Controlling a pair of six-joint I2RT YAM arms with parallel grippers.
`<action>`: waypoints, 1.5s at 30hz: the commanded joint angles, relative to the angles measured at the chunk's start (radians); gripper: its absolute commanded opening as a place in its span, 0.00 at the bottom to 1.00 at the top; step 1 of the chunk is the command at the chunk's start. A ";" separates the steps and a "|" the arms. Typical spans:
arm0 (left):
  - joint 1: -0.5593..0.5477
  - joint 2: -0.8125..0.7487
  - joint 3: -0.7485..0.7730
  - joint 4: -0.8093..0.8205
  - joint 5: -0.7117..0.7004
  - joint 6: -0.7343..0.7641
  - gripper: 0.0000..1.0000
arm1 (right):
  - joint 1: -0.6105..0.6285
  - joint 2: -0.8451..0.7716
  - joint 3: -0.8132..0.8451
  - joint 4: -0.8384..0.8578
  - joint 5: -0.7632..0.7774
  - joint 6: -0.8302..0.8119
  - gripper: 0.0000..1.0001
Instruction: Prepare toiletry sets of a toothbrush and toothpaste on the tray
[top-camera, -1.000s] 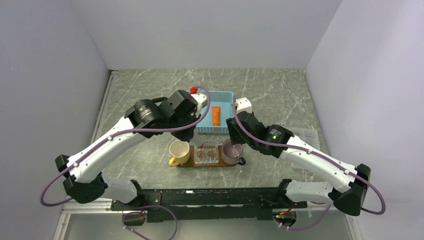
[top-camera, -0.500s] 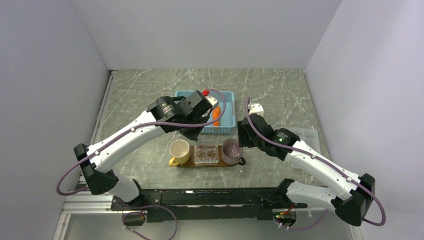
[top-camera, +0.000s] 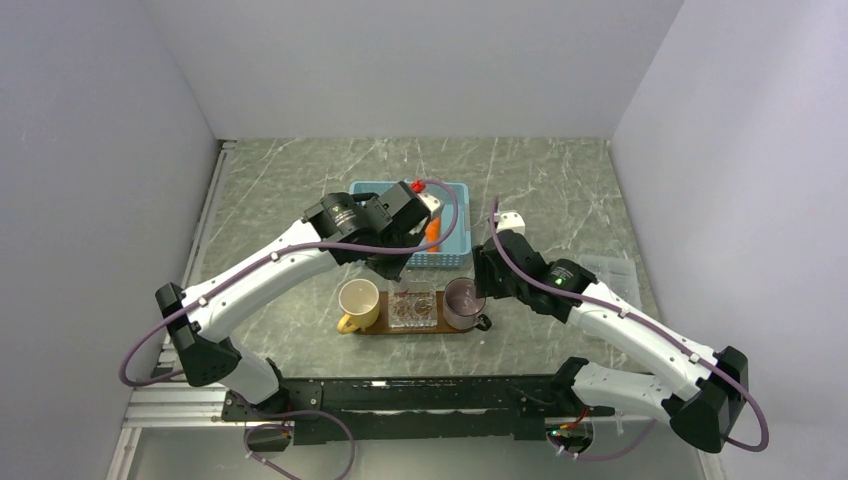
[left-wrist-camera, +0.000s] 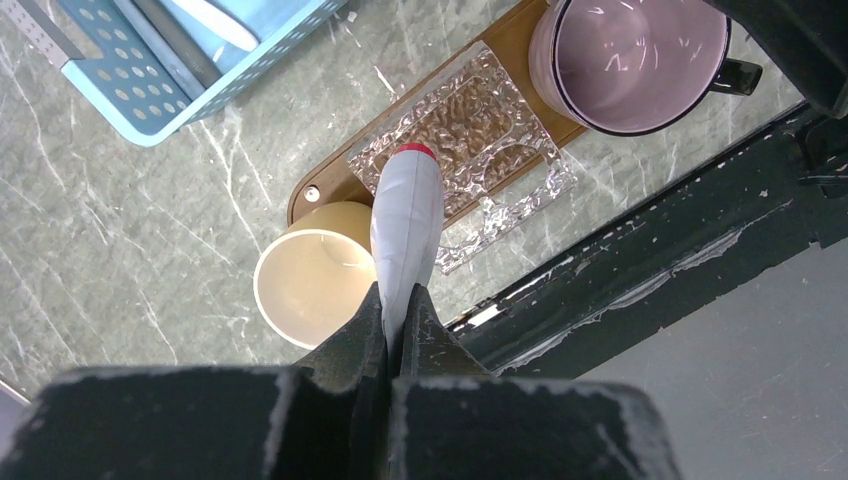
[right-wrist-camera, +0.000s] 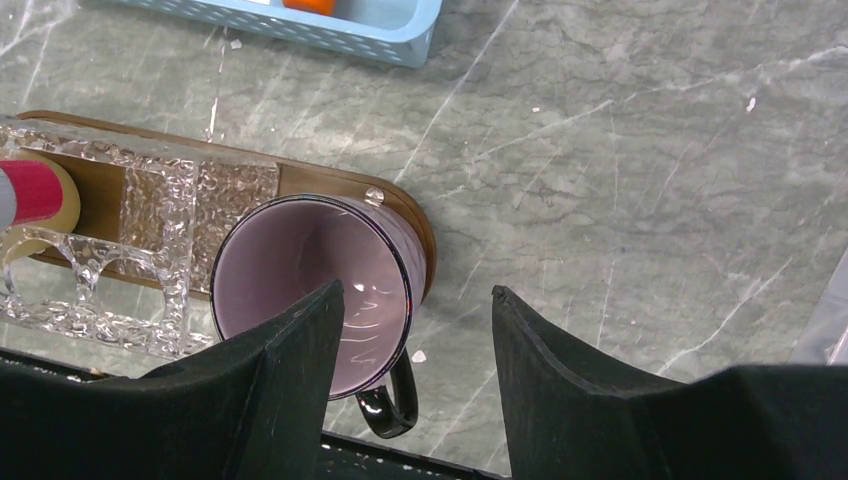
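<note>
Now, your left tool (left-wrist-camera: 395, 318) is clamped on a white, red-capped tube (left-wrist-camera: 405, 225), probably toothpaste, held up above the tray (left-wrist-camera: 322, 185) and its yellow cup (left-wrist-camera: 305, 300). The orange toothpaste (top-camera: 432, 233) lies in the blue basket (top-camera: 452, 258). Your right tool (right-wrist-camera: 415, 300) hangs, fingers apart, over the purple mug (right-wrist-camera: 300, 260).

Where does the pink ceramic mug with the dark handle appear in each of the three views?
Top external: pink ceramic mug just below centre.
Left wrist: top right corner.
Right wrist: lower centre, at the end of the dark-brown wooden tray.
Shared landmark: the clear textured glass holder beside it.
</note>
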 joint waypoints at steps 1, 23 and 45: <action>-0.007 0.018 0.029 0.034 0.012 0.017 0.00 | -0.004 -0.013 -0.007 0.042 -0.005 0.014 0.58; -0.007 0.049 -0.057 0.076 -0.007 0.025 0.00 | -0.010 -0.016 -0.020 0.047 -0.009 0.007 0.58; -0.007 0.071 -0.137 0.140 -0.012 0.034 0.00 | -0.013 -0.018 -0.032 0.050 -0.016 0.010 0.58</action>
